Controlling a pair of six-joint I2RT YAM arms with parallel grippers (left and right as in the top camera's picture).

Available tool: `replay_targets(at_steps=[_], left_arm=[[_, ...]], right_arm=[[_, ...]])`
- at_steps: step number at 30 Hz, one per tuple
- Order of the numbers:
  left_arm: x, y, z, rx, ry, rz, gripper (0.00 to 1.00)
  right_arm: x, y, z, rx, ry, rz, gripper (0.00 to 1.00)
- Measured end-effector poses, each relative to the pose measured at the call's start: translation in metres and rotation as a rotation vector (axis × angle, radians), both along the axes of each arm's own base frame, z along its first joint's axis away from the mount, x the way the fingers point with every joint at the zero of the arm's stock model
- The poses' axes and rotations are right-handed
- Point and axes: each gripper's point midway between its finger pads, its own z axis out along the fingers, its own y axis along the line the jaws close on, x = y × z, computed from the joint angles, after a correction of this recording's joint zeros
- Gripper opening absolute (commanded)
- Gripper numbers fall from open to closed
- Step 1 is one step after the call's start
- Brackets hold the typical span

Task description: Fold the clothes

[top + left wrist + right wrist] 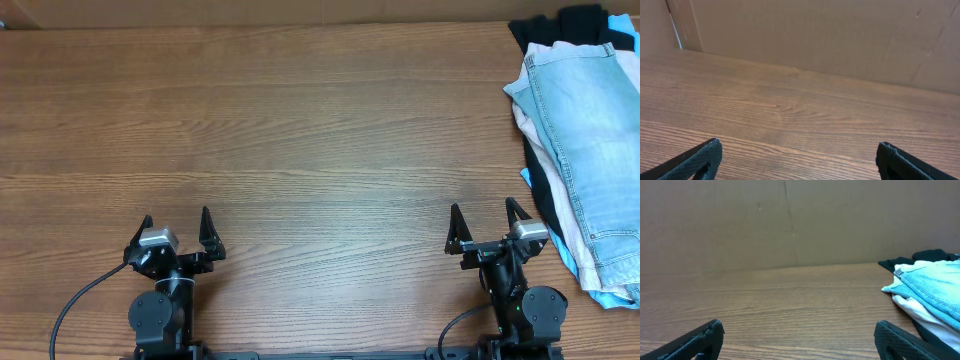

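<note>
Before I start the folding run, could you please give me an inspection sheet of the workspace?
Surface: wood-grain table, no spills seen.
Job's things: denim shorts on top of a pile at the right edge, neither gripper touching them.
Clutter: black garment, whitish garment and sky-blue garment under the shorts.
Grippers: left gripper and right gripper open, holding nothing.
Cables: left cable and right cable loop by the arm bases.
Surroundings: brown panel wall behind the table.
</note>
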Motion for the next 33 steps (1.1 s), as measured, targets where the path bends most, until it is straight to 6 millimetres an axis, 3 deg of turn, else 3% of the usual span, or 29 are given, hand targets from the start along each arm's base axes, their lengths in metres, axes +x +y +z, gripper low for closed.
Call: replay_targets(at_steps=[16,20,23,26,30,33], left_arm=[[0.0,0.0,0.0,0.0,-0.001,0.0,1.0],[0.001,-0.005,0.014,0.004,-0.057,-0.029,1.0],[0.001,-0.015,0.036,0.013,-0.143,-0.087,1.0],[0.001,-0.02,0.036,0.012,-0.134,-0.119,1.0],[-0.003,-0.023,0.048,0.011,-0.129,-0.132,1.0],[-0.007,-0.024,0.076,0.016,-0.153,-0.137,1.0]], right_arm=[[0.0,0.0,0.002,0.0,-0.009,0.001,1.0],[-0.002,0.005,0.029,-0.004,-0.119,0.027,1.0],[-0.003,0.007,0.03,-0.005,-0.123,0.039,1.0],[-0.005,0.008,0.036,-0.005,-0.109,0.045,1.0],[-0.015,0.008,0.065,-0.015,-0.127,0.046,1.0],[-0.025,0.009,0.101,-0.038,-0.162,0.05,1.0]])
